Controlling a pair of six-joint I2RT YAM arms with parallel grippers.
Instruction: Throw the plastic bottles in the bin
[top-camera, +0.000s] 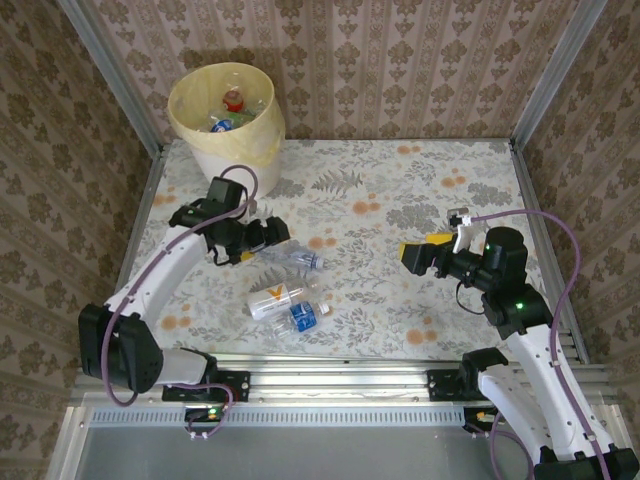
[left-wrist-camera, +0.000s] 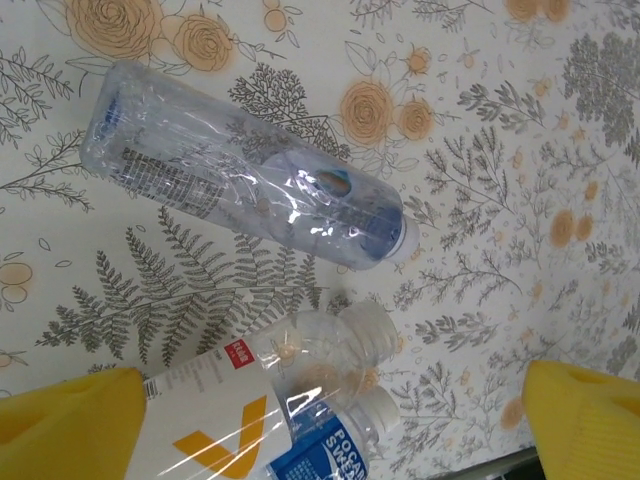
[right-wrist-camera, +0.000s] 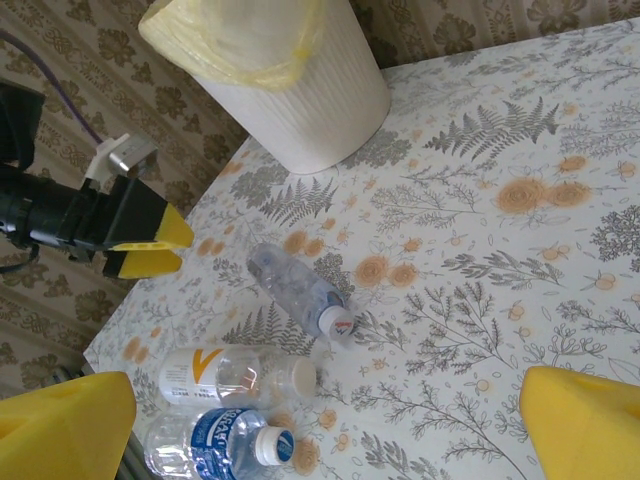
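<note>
Three plastic bottles lie on the floral table: a clear one (top-camera: 293, 260) (left-wrist-camera: 240, 190) (right-wrist-camera: 295, 290), one with a white and orange label (top-camera: 278, 298) (left-wrist-camera: 250, 400) (right-wrist-camera: 225, 375), and one with a blue label (top-camera: 305, 317) (left-wrist-camera: 330, 450) (right-wrist-camera: 215, 440). My left gripper (top-camera: 270, 238) (left-wrist-camera: 330, 420) hovers open just left of and above the clear bottle, holding nothing. My right gripper (top-camera: 420, 252) (right-wrist-camera: 320, 420) is open and empty at the right, well away from the bottles. The bin (top-camera: 238, 158) (right-wrist-camera: 320, 110) stands at the far left corner with several bottles (top-camera: 232, 100) inside.
Patterned walls close in the table on three sides, with metal posts at the far corners. The bottles lie near the front rail (top-camera: 330, 360). Open tabletop (top-camera: 400, 180) stretches between the bin and the right arm.
</note>
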